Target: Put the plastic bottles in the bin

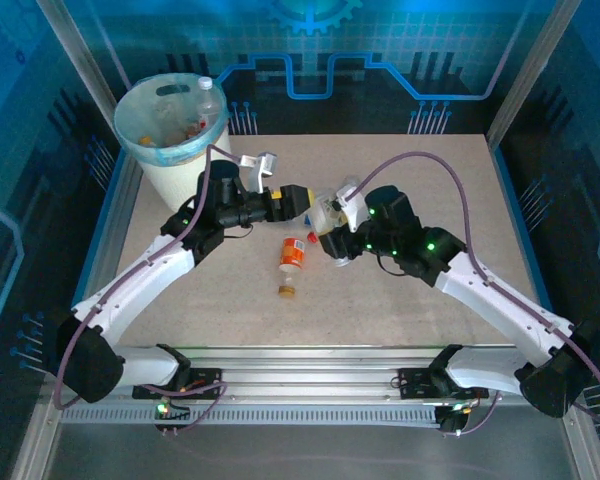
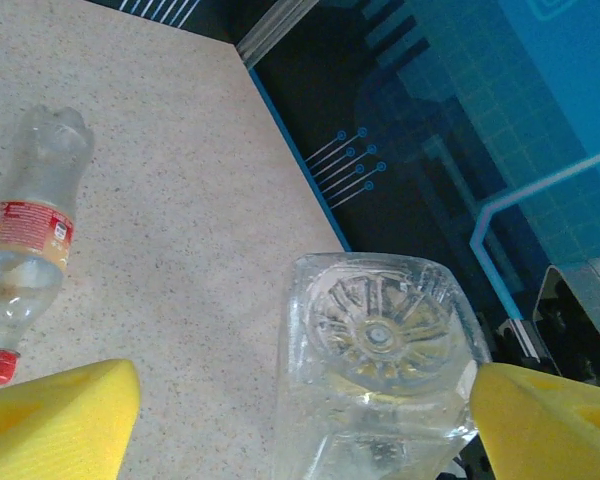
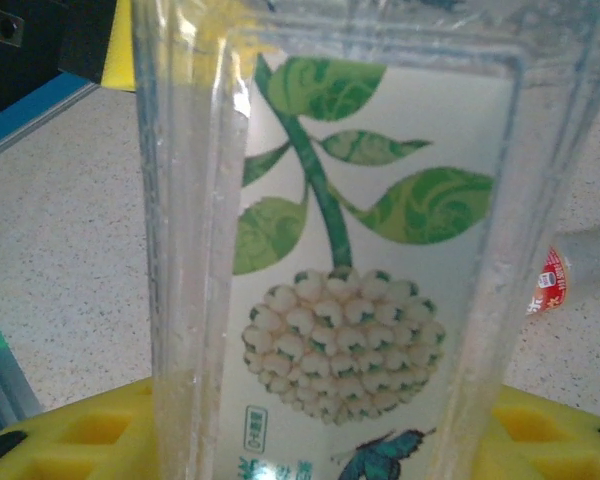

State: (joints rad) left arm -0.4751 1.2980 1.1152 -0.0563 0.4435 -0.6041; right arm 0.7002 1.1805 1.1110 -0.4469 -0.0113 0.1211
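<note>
While right fingers (image 3: 80,440) clamp the clear bottle (image 3: 360,300) | left fingers (image 2: 550,420) wide — flanking its base

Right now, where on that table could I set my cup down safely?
Bare table at the far right corner, behind the right arm, and in the near middle, between it and the left arm. Crowded: the centre, around the clear bottle and the lying bottle, and by the bin.

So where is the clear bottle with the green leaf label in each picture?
Top external: the leaf-label bottle over the centre of the table.
Left wrist: bottom centre, base toward the camera.
Right wrist: centre, label facing the camera.
Shared landmark: the red-label bottle lying on the table.
</note>
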